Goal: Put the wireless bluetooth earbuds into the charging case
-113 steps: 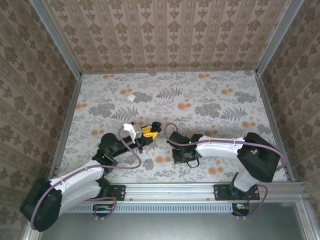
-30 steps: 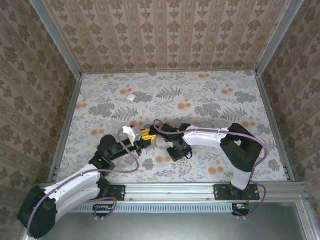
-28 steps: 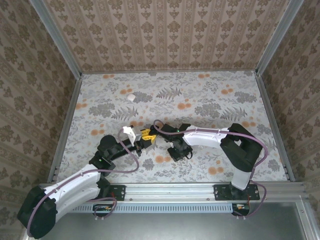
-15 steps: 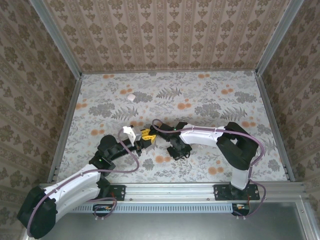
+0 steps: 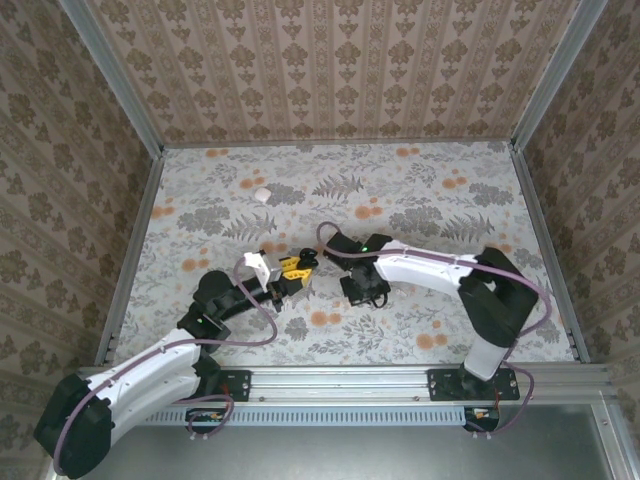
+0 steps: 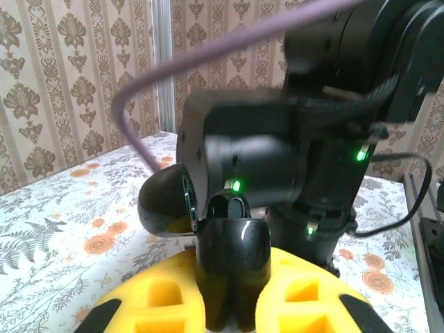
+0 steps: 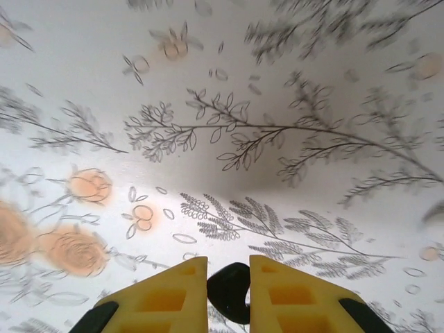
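Our left gripper (image 6: 231,300) clamps the case (image 6: 232,243) while our right gripper (image 7: 227,267), at its 3 o'clock, pinches an earbud (image 7: 228,293), so we should centre it, then lower slowly.

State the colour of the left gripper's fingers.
Yellow fingers, best seen in the left wrist view.

Right pincer (image 7: 227,267) now slightly farther right and back, tighter around black earbud (image 7: 229,295).

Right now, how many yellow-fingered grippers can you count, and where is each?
2. The left gripper grips a glossy black open case near the middle of the floral tabletop; the right gripper pinches a tiny black plastic piece lower down, to its right.
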You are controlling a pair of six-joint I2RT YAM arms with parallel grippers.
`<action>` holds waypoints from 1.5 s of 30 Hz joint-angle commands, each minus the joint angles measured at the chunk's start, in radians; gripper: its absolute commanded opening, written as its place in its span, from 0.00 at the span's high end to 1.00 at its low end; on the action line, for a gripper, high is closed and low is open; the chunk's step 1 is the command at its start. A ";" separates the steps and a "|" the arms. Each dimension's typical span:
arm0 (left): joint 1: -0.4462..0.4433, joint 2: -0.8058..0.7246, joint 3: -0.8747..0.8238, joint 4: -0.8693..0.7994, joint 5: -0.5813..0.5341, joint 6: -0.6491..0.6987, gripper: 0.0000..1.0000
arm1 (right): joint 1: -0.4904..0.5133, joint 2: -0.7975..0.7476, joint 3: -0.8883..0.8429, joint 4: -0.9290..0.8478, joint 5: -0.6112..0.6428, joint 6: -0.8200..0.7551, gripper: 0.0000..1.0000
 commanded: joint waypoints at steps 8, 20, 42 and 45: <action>-0.013 0.002 0.063 0.086 0.021 -0.012 1.00 | -0.037 -0.326 -0.006 0.131 0.079 0.081 0.84; -0.053 0.249 0.161 0.337 -0.002 -0.014 1.00 | -0.057 -0.638 -0.099 0.448 0.217 0.111 0.82; -0.126 0.462 0.285 0.600 -0.170 0.092 1.00 | -0.075 -0.620 -0.188 0.964 0.096 0.521 0.80; -0.127 0.461 0.285 0.599 -0.182 0.094 1.00 | -0.074 -0.600 -0.196 0.988 0.070 0.565 0.80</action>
